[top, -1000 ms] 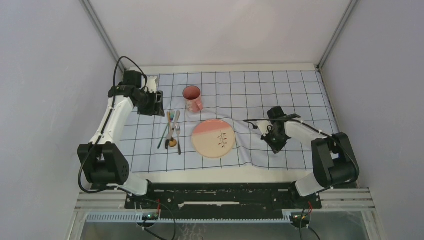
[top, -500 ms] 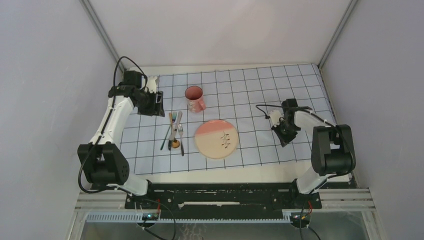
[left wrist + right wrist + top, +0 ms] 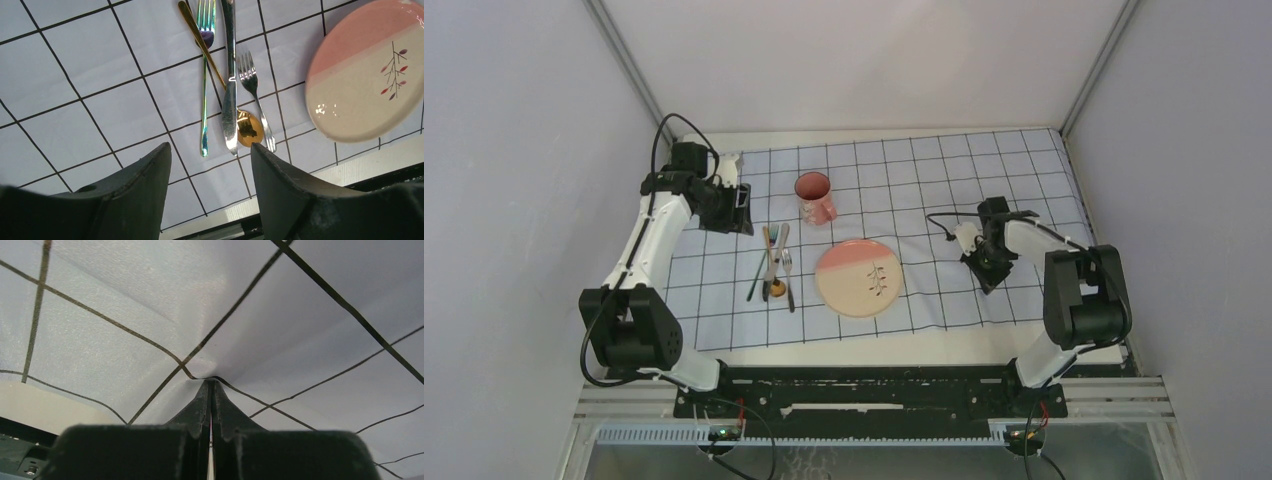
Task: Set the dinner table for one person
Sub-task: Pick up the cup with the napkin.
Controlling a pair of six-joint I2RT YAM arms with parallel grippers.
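Note:
A pale-blue gridded cloth (image 3: 924,190) covers most of the cream dinner table (image 3: 854,346). On the cloth lie a pink-and-cream plate (image 3: 858,279), a pink mug (image 3: 812,197) and a cluster of cutlery (image 3: 773,266). My left gripper (image 3: 742,208) hovers open over the cloth's left side. In its wrist view the gripper (image 3: 210,147) has nothing between its fingers, and beyond it lie a knife (image 3: 229,75), a gold spoon (image 3: 247,128) and two forks. My right gripper (image 3: 990,277) is shut on a pinched fold of the cloth (image 3: 150,300), which puckers at the gripper's (image 3: 210,382) tips.
Grey walls enclose the table on three sides. The arm bases and a black rail (image 3: 864,385) run along the near edge. A strip of bare tabletop shows in front of the cloth's near hem.
My right gripper has pulled the cloth rightward, then eased back a little. The rumple beside the plate has flattened. Plate and cutlery slid slightly right with the cloth. The left arm stayed still.

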